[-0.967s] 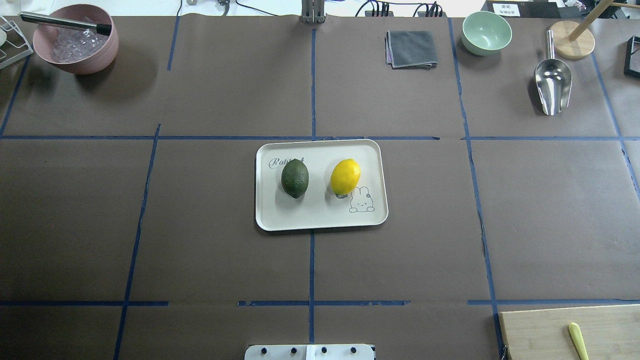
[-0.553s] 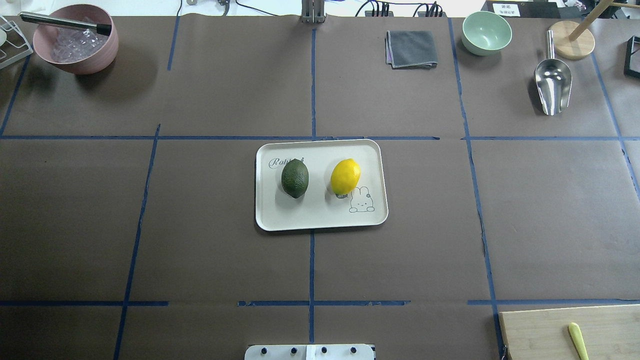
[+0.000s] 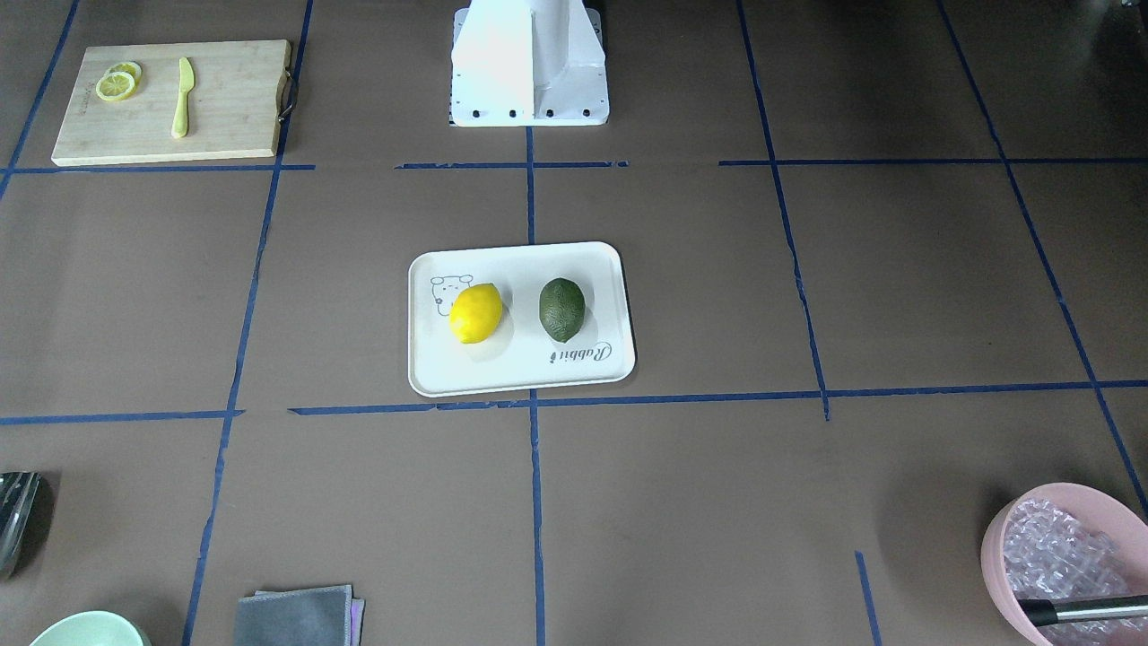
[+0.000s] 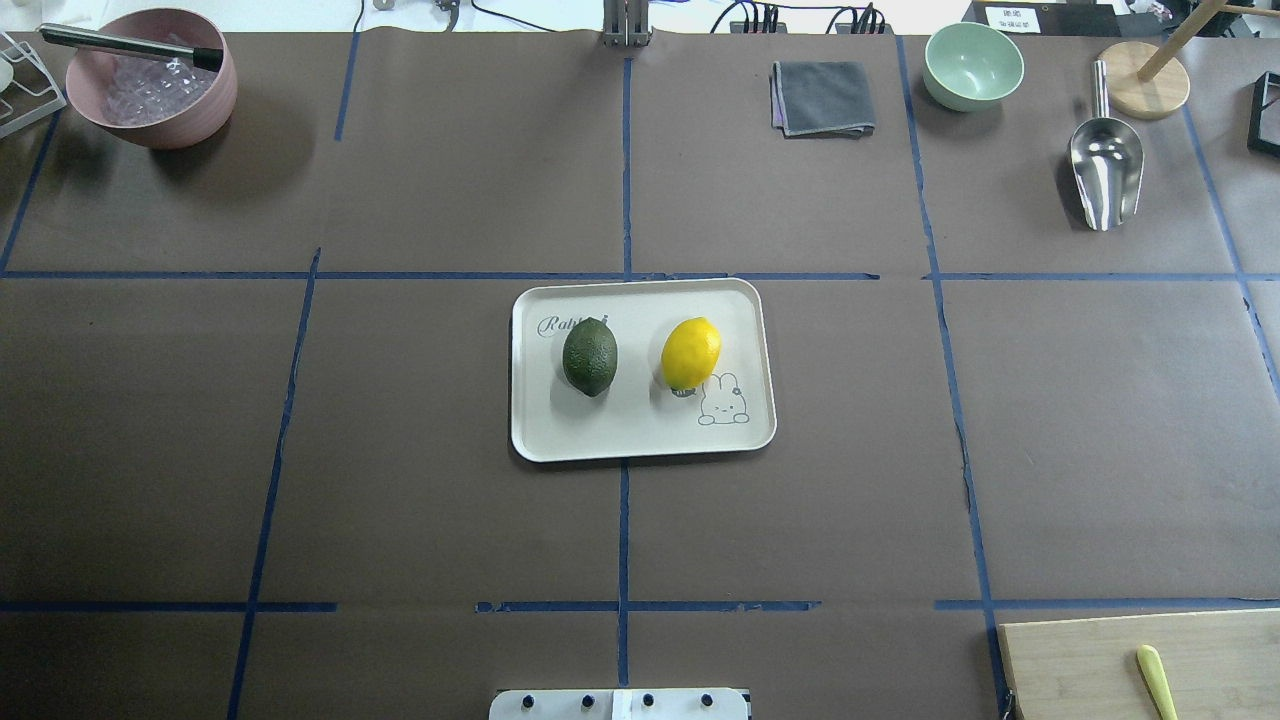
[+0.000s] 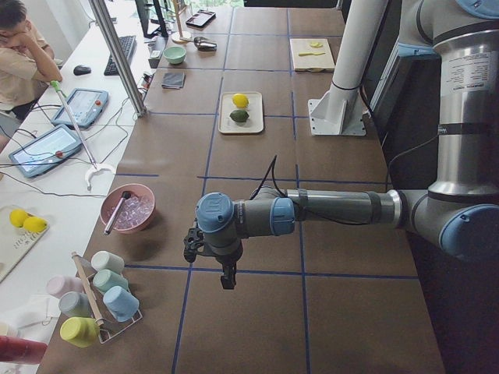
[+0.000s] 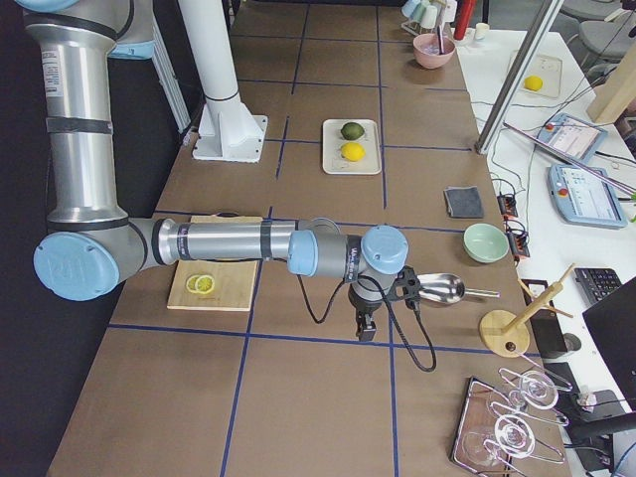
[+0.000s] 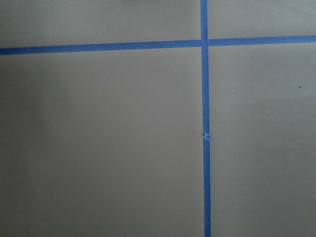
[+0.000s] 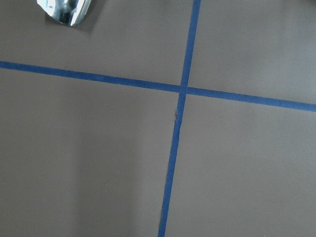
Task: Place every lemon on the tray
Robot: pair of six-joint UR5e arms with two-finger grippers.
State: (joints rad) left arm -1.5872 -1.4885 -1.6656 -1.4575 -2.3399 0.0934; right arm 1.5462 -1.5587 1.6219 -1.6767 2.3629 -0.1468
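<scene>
Overhead view: tray (image 4: 640, 445) holds green lemon (image 4: 589, 356) beside yellow lemon (image 4: 690, 352).

A brown paper-covered surface (image 4: 400, 450) is gridded with blue tape lines (image 4: 624, 530). Along one long side runs a white desk (image 5: 54, 195) carrying tablets (image 5: 82, 105) and a keyboard (image 5: 129, 47), with a slanted metal post (image 5: 102, 23) rising beside it. A person (image 5: 19, 54) sits there, head on hand. Light is even, shadows soft.

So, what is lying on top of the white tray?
A yellow lemon and a green lemon lie on the tray, side by side, not touching. The green one covers the end of the printed word in the overhead view.
</scene>
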